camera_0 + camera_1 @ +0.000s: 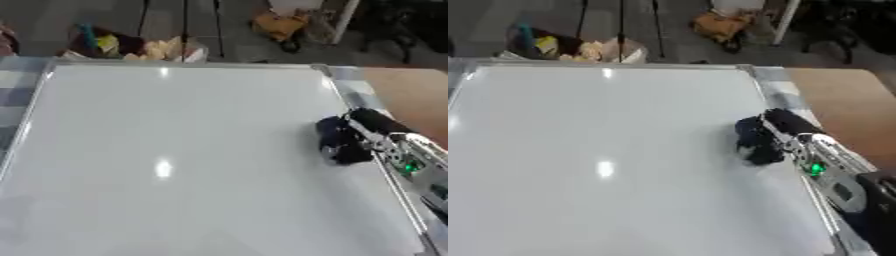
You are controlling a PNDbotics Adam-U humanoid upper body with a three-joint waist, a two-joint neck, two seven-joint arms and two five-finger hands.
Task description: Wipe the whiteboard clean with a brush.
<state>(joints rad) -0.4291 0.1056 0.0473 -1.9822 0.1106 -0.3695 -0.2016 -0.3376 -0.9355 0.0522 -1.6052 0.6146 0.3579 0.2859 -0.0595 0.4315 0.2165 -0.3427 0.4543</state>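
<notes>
A large whiteboard [175,150] lies flat and fills most of both views; its surface shows only glare spots and no marks I can make out. My right hand [341,140] comes in from the right edge and rests on the board near its right rim. Its dark fingers are curled over a dark object pressed to the board, which blurs into the hand, so I cannot make out a brush's shape. The silver forearm [824,170] with a green light trails off to the lower right. My left hand is in no view.
A metal frame [385,170] borders the board. A brown tabletop [842,105] lies to the right of it. Beyond the far edge stands a box of coloured items [131,47] on the floor, and an orange object [280,25] farther back.
</notes>
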